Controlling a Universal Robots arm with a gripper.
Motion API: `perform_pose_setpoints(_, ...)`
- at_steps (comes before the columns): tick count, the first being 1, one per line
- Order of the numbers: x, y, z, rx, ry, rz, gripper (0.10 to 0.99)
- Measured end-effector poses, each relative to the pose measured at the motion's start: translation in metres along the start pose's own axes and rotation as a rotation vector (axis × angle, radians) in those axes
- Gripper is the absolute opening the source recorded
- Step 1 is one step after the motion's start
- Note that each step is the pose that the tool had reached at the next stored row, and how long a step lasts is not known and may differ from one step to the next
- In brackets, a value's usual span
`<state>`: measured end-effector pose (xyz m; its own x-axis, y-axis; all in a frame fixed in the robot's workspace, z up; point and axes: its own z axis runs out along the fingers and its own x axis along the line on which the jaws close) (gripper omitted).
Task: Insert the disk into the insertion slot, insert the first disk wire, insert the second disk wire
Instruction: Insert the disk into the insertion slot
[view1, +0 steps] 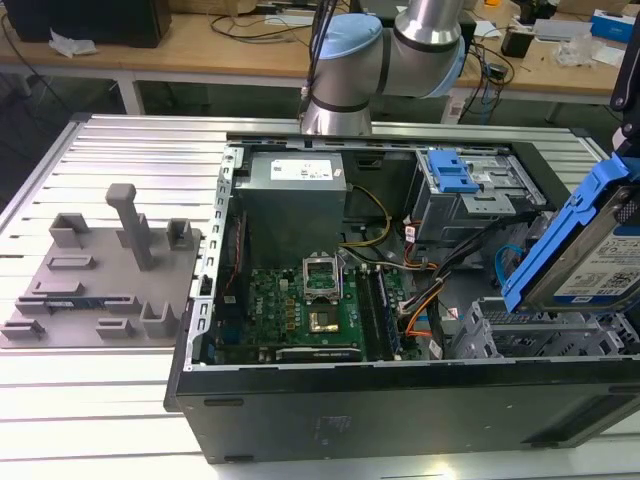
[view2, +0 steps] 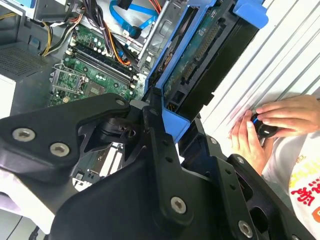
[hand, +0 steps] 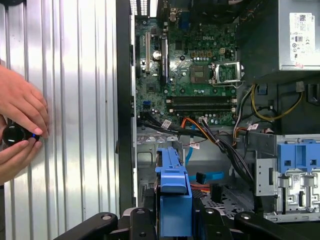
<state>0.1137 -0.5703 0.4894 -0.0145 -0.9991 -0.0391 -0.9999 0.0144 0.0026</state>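
The gripper (view2: 176, 131) has its black fingers pinched on the disk (view1: 592, 250), a flat silver hard drive with a white label in a bright blue plastic carrier, and the hold is on the carrier's end, not on the bare metal. The disk hangs tilted in the air over the corner of the open black computer case (view1: 350, 410) at the exterior view's right, just above the insertion slot (view1: 540, 335), the grey perforated sheet-metal cage in that corner, and not yet in it. Judging by the look of it, the drive is dense, rigid and shock-sensitive, its exposed circuit side best left untouched, so the blue frame seems the right place to grip. The first disk wire (view1: 422, 300), a thin orange, red and black bundle, lies loose inside the case near the cage and looks limp; its small plug is probably the only firm spot. The second disk wire (hand: 212, 176), a flat light-blue cable, curls beside it and looks springy. Count: one disk, one slot, one wire of each kind, one gripper, and a person's two hands (hand: 22, 107) at the edge of the ribbed aluminium table (view1: 130, 150).
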Motion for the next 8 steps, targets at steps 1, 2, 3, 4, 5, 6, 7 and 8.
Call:
perform_pose_setpoints(1, 0.0000, 0.0000, 0.0000, 0.000, -0.0001, 0.000, 0.365)
perform_pose_setpoints(2, -0.0008, 0.0001, 0.0001, 0.000, 0.0003, 0.000, 0.365)
perform_pose_setpoints(3, -0.0028, 0.0002, 0.0003, 0.000, 0.0018, -0.002, 0.365)
perform_pose_setpoints(4, -0.0047, 0.0003, 0.0005, 0.000, 0.0031, -0.004, 0.365)
perform_pose_setpoints(5, -0.0058, 0.0003, 0.0007, 0.000, 0.0037, -0.005, 0.365)
perform_pose_setpoints(6, -0.0074, 0.0005, 0.0010, 0.000, 0.0051, -0.007, 0.365)
perform_pose_setpoints(7, -0.0079, 0.0005, 0.0011, 0.000, 0.0057, -0.008, 0.365)
perform_pose_setpoints(8, -0.0085, 0.0006, 0.0016, 0.000, 0.0062, -0.011, 0.365)
